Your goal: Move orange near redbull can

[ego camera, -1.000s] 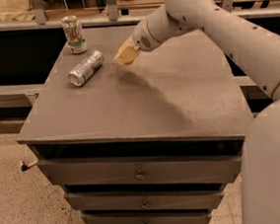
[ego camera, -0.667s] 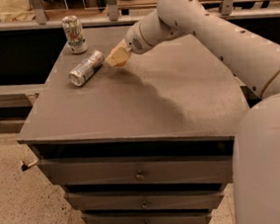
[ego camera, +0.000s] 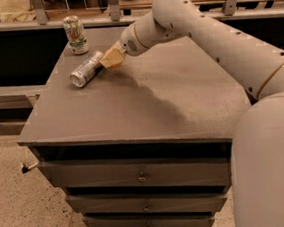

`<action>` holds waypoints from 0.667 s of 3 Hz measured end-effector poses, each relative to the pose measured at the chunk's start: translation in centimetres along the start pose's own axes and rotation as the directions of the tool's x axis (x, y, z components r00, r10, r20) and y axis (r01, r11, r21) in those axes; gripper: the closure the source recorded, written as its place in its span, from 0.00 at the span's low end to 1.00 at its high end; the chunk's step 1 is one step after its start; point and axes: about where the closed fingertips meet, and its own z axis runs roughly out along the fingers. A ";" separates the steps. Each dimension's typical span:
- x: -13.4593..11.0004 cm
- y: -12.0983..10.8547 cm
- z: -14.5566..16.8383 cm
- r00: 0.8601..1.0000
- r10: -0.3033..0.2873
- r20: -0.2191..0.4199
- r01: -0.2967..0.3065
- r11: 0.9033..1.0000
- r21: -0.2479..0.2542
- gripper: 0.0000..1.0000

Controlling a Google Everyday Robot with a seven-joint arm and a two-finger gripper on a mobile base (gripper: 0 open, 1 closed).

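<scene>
The redbull can (ego camera: 86, 69), slim and silver, lies on its side on the back left part of the grey cabinet top (ego camera: 146, 100). My gripper (ego camera: 111, 58) is at the end of the white arm reaching in from the right. It hovers low over the top, right beside the can's far right end. The orange does not show as a separate thing anywhere on the top; it is hidden or out of view.
A can with a white, green and red label (ego camera: 75, 35) stands upright at the back left corner, behind the lying can. The cabinet has drawers (ego camera: 140, 176) below. A dark shelf and rail run behind the cabinet.
My gripper has moved left and slightly down across the back of the top, from well right of the silver can to right beside it. The cans have not moved.
</scene>
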 end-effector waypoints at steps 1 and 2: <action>0.1 0.1 0.3 1.000 0.000 -0.002 0.000 1.000 -0.004 0.29; 0.1 0.3 0.5 1.000 0.000 -0.003 0.000 1.000 -0.009 0.06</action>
